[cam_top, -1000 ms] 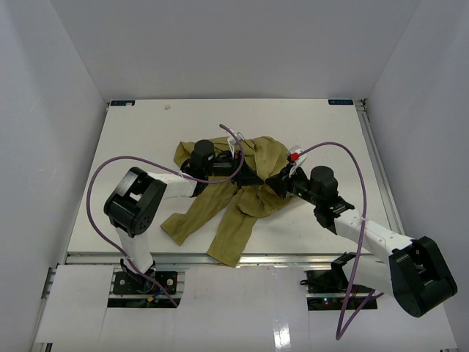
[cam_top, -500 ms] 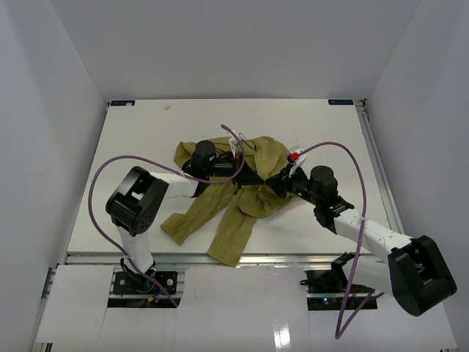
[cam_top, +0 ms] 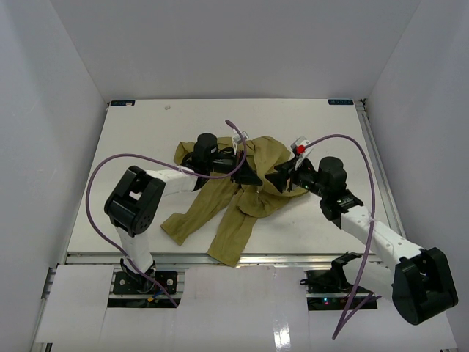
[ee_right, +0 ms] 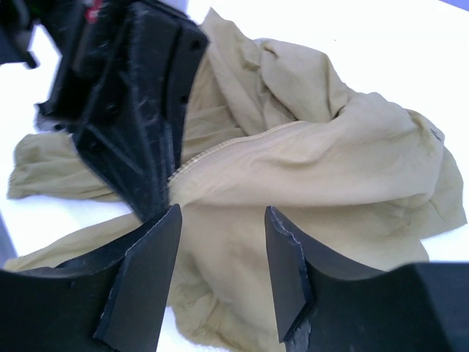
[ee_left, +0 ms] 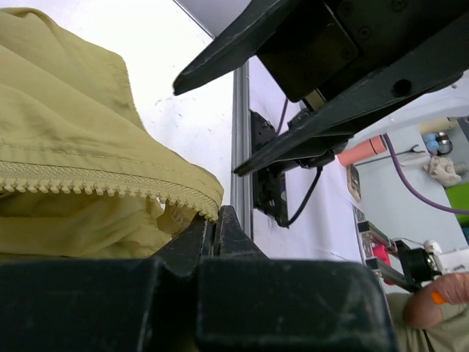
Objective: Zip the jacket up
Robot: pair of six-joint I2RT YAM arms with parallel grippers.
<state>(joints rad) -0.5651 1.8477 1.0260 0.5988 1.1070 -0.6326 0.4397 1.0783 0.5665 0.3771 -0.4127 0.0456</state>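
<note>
White tabletop point(cam_top: 146, 139) carries the crumpled jacket point(cam_top: 249, 202), lying under both your grippers. Your left gripper point(ee_left: 216, 220) is pressed together, seemingly pinching the cloth edge where the zipper teeth point(ee_left: 95, 188) end. Your right gripper point(ee_right: 223, 220) hangs spread, with the jacket just beyond its fingertips.

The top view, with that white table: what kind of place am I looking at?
Most likely a robotics lab test cell: a white table boxed in by plain white walls, two robot arms bolted at its near edge trailing purple cables, and a single jacket to practise on.
</note>
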